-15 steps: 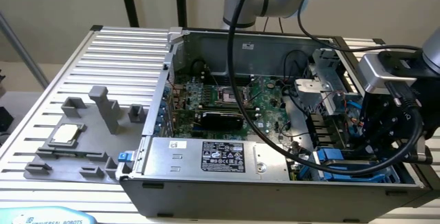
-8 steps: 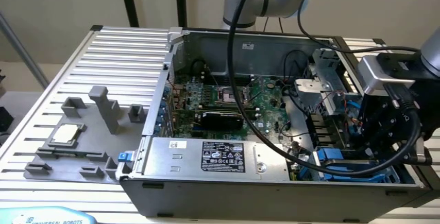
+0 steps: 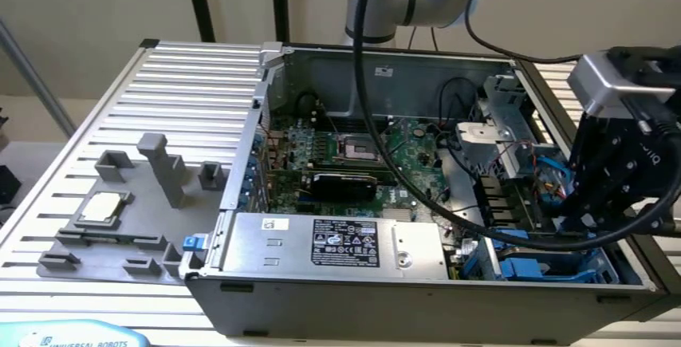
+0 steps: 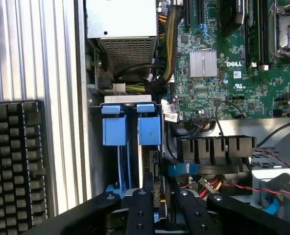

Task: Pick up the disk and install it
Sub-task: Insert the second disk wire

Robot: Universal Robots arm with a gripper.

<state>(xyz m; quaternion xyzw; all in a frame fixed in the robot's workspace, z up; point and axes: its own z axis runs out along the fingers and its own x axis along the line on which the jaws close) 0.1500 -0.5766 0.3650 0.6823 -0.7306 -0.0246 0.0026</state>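
Wrist view had the gripper [image 4: 155,205] low over the drive bay, black fingers [image 4: 141,210] narrowly set around the thin edge of the disk [image 4: 154,169], which stood on edge between them beside two blue carrier tabs [image 4: 130,128]. Exterior view put the gripper [image 3: 580,219] at 4 o'clock inside the open computer case [image 3: 426,303], power supply [image 3: 340,245] toward 7, CPU chip [image 3: 100,207] on the grey tray [image 3: 117,239] at 9.

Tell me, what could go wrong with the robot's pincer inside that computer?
The black pincer hangs close to the blue plastic carriers in the narrow bay; it might bump them. Thin red wires nearby could snag. The arm's thick black cable droops into the open grey metal case and may catch parts.
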